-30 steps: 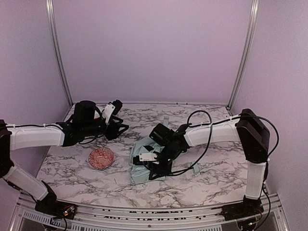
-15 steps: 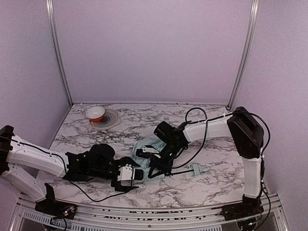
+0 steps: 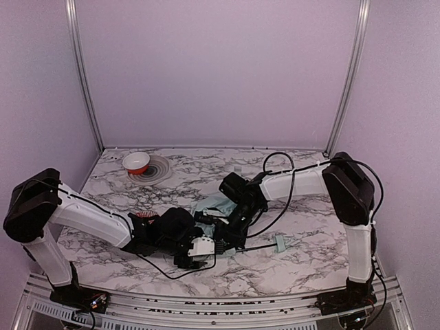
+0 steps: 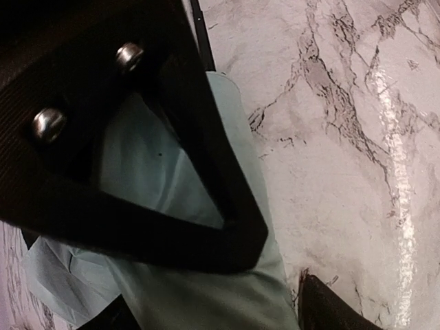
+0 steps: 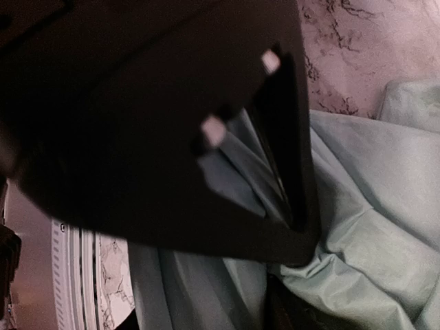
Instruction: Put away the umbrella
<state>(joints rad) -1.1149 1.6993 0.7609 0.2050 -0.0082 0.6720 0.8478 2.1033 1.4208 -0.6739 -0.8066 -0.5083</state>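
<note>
The umbrella (image 3: 212,205) lies collapsed mid-table as a heap of pale mint fabric, its small mint handle (image 3: 279,243) sticking out to the right. My right gripper (image 3: 227,232) presses down on the heap. In the right wrist view its fingers (image 5: 289,275) are partly open around bunched mint folds (image 5: 371,206). My left gripper (image 3: 199,249) reaches in low from the left at the heap's near edge. Seen from the left wrist, its jaws (image 4: 282,268) stand apart with a fabric flap (image 4: 206,295) lying between them. Both arms hide much of the umbrella.
A red-and-white bowl (image 3: 136,162) sits on a round ribbed disc (image 3: 159,170) at the back left. A red patterned bowl (image 3: 144,215) peeks out behind my left forearm. Metal posts (image 3: 82,75) and purple walls ring the marble table (image 3: 309,227).
My left arm swung from the back left down to the front and reached in to the umbrella's near edge, jaws opening. The right gripper stayed on the fabric, shifting slightly.
</note>
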